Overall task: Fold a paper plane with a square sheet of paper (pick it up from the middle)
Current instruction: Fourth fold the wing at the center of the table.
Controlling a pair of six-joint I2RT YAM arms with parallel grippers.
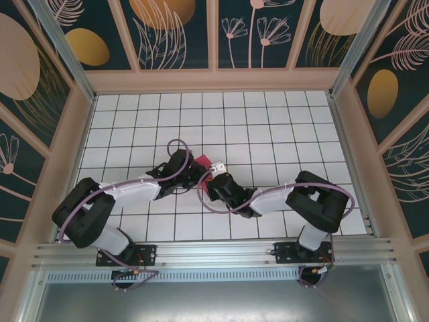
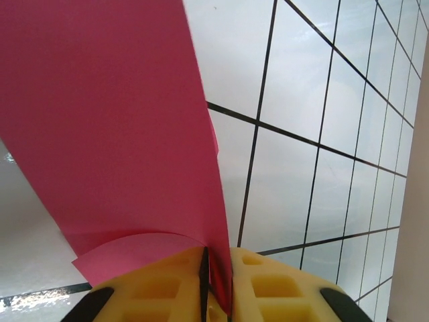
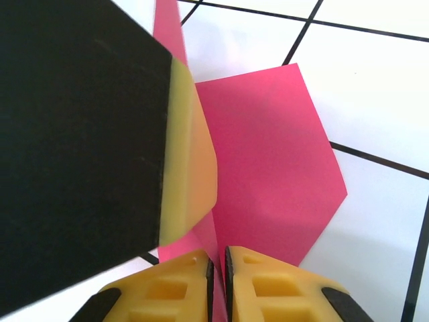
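1. Bench [image 1: 281, 121]: a white surface with a black grid, walled on three sides. Both arms are bolted at its near edge.
2. Left arm [image 1: 127, 194] and right arm [image 1: 281, 198]: both reach inward and meet over the bench centre, wrists close together.
3. Sheet of paper [image 1: 200, 159]: red-pink, at the bench centre between the two wrists. It is partly folded. One part stands up, and another spreads over the grid tiles with an angled outline.
4. Left fingers [image 2: 191, 285]: yellow and nearly closed, with only a thin slit between them. The raised part of the sheet is pinched in that slit.
5. Right fingers [image 3: 194, 285]: yellow and nearly closed. The sheet's fold edge runs into the narrow gap and is gripped there.
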